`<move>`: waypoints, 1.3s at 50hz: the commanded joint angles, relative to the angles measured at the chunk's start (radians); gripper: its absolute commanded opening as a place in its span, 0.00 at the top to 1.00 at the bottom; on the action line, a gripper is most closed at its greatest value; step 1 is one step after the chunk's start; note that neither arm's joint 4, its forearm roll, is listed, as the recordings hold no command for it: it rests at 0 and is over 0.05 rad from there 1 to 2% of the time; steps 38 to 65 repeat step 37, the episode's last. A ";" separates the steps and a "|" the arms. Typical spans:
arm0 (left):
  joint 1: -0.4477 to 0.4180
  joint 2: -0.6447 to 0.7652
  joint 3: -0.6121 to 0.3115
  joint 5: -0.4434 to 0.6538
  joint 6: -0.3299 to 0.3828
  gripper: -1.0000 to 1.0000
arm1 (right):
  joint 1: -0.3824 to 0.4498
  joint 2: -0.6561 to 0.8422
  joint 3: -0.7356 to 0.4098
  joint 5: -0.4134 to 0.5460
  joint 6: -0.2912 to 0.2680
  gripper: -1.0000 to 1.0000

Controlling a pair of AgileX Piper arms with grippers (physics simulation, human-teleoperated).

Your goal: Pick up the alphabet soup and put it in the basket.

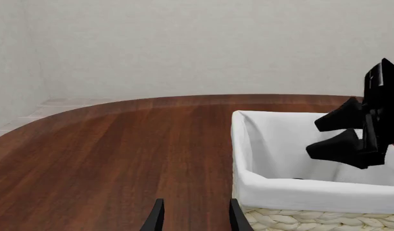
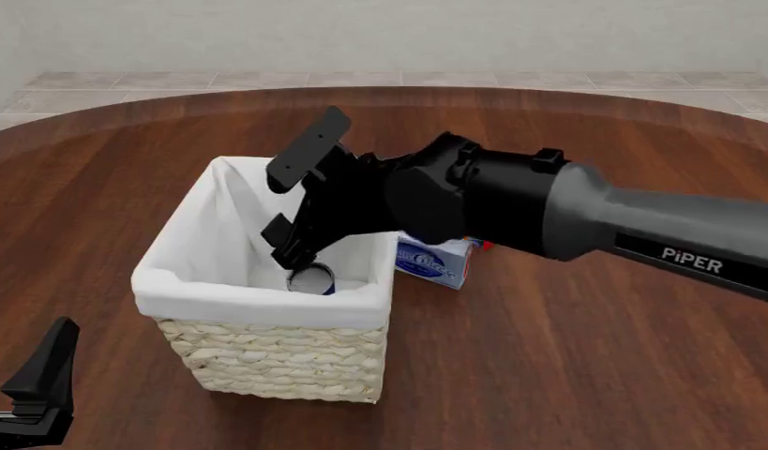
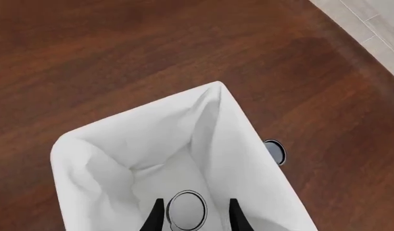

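The alphabet soup can (image 2: pixel 312 278) lies inside the basket (image 2: pixel 259 305), near its front right corner, with its silver top showing. In the right wrist view the can (image 3: pixel 186 210) lies on the white lining between and below my two fingers, free of them. My right gripper (image 2: pixel 290 249) hangs open over the basket's inside, just above the can. The left wrist view shows it (image 1: pixel 338 137) open above the basket's rim (image 1: pixel 299 190). My left gripper (image 1: pixel 195 219) is open and empty, low over the table left of the basket, at the near left corner in the front view (image 2: pixel 39 375).
A blue and white box (image 2: pixel 434 260) stands right of the basket, under my right arm, with a bit of red (image 2: pixel 485 246) behind it. A small round grey thing (image 3: pixel 273 151) lies on the table beside the basket (image 3: pixel 139 115). The table's far edge curves ahead.
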 commanded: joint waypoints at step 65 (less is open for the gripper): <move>0.000 0.000 0.000 0.000 0.000 0.00 | 0.051 -0.234 -0.054 0.074 -0.017 0.00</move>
